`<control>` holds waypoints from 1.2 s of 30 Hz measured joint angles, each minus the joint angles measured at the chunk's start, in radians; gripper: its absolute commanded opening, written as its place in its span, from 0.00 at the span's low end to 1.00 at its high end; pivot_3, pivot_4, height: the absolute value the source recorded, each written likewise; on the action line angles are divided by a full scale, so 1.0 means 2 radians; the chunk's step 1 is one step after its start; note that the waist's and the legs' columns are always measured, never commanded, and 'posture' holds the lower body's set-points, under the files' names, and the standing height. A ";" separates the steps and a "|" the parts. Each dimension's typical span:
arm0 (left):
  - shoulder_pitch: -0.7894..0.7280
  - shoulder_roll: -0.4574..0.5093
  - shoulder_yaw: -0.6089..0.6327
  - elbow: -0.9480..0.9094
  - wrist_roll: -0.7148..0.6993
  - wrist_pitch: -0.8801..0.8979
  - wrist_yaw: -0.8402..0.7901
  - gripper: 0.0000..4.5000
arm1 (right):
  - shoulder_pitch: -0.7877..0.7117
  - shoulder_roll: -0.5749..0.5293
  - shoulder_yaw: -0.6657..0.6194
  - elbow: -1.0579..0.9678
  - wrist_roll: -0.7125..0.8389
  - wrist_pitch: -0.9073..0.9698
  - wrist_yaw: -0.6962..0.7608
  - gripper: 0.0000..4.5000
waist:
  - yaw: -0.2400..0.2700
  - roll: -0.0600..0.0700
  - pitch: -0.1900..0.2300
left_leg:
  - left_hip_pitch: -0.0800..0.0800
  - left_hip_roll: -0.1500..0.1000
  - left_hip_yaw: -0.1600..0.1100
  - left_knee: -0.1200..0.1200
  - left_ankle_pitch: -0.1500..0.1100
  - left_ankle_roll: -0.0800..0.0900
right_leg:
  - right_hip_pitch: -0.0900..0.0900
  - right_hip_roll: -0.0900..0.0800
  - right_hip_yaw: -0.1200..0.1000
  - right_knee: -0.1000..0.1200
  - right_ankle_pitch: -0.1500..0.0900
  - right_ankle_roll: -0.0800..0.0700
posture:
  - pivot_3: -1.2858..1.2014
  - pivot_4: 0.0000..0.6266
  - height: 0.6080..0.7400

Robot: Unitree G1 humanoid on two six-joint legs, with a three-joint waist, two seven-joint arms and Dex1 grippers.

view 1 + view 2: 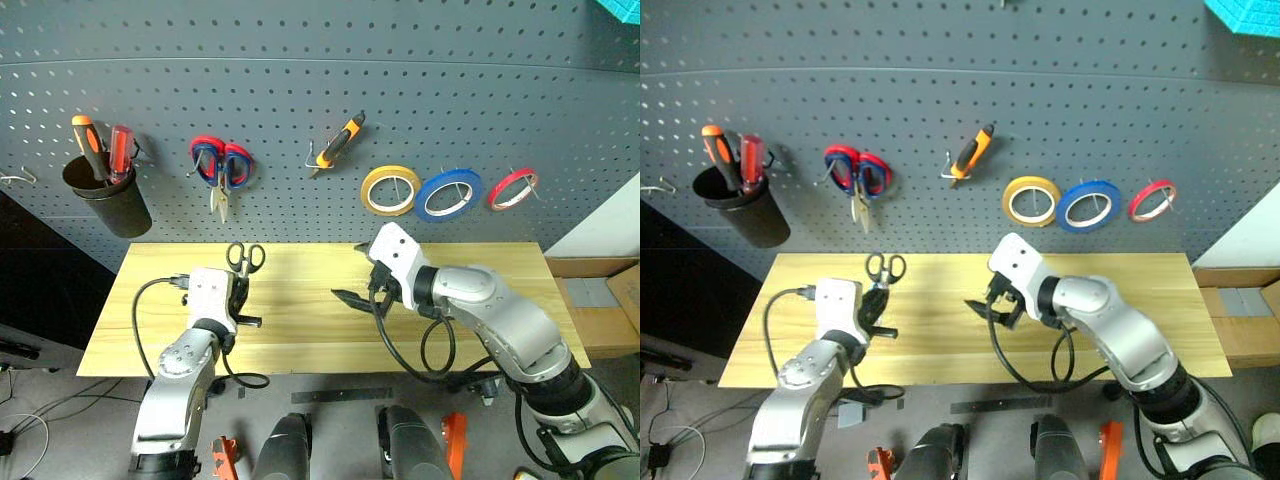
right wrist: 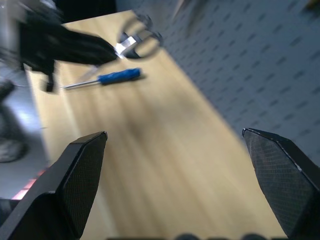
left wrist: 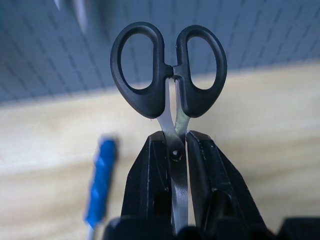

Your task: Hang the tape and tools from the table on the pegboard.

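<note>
My left gripper (image 1: 240, 282) is shut on the blades of the small black-handled scissors (image 3: 169, 70), whose handles point toward the pegboard (image 1: 400, 80). Beside it, the blue-handled screwdriver (image 3: 101, 180) lies flat on the table (image 1: 300, 335). My right gripper (image 1: 362, 298) hangs open over the table's middle with nothing between its fingers (image 2: 80, 175). On the pegboard, the orange-and-black utility knife hangs from a hook. The blue tape (image 1: 448, 194) hangs between a yellow roll and a red roll.
A black cup (image 1: 108, 195) on the pegboard's left holds an orange and a red screwdriver. Red-and-blue scissors (image 1: 221, 168) hang beside it. A yellow roll (image 1: 390, 190) and a red roll (image 1: 512, 188) hang on hooks. A cardboard box (image 1: 600, 300) stands right of the table.
</note>
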 measured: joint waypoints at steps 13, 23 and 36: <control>0.024 0.026 0.061 -0.106 0.016 -0.093 -0.003 0.05 | -0.033 0.007 -0.048 0.039 -0.011 -0.031 0.000 1.00 | 0.004 0.000 0.000 | 0.000 0.000 0.000 0.000 0.000 0.001 | 0.000 0.000 -0.001 0.001 0.000 0.000 | 0.53 0.27 1.00; -0.072 0.057 0.068 -0.043 -0.015 -0.083 -0.037 0.05 | -0.020 0.012 -0.038 0.017 0.007 -0.027 0.033 1.00 | 0.001 0.000 -0.001 | 0.000 0.000 0.000 0.000 0.000 0.000 | 0.000 0.000 0.000 0.001 0.000 0.000 | 0.52 0.28 1.00; -0.086 0.059 0.080 0.001 -0.038 -0.081 -0.036 0.05 | -0.010 0.032 -0.064 -0.022 0.056 -0.027 0.043 1.00 | 0.000 0.000 -0.001 | 0.000 0.000 0.000 0.001 0.000 0.000 | 0.000 0.000 0.000 0.001 0.000 0.000 | 0.51 0.29 1.00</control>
